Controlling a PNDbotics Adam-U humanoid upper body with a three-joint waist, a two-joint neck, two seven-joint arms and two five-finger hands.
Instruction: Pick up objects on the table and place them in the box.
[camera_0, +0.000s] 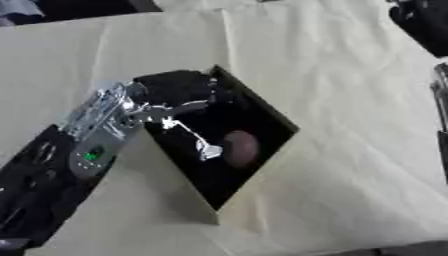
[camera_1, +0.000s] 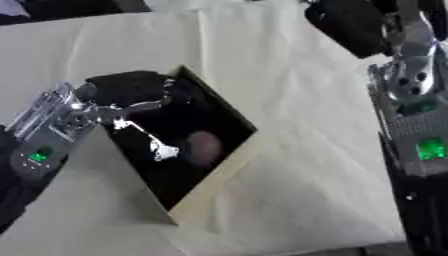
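Left hand hangs over the box, fingers relaxed, grasping nothing; a brown rounded object lies inside; right hand blurred, fingers unclear

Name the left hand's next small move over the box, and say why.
Probably lift the left hand up and back out of the box. It reaches over the box's open top, and a round brownish object already lies inside on the dark bottom, apart from the hand. Its fingers are already open, so no release is needed first.
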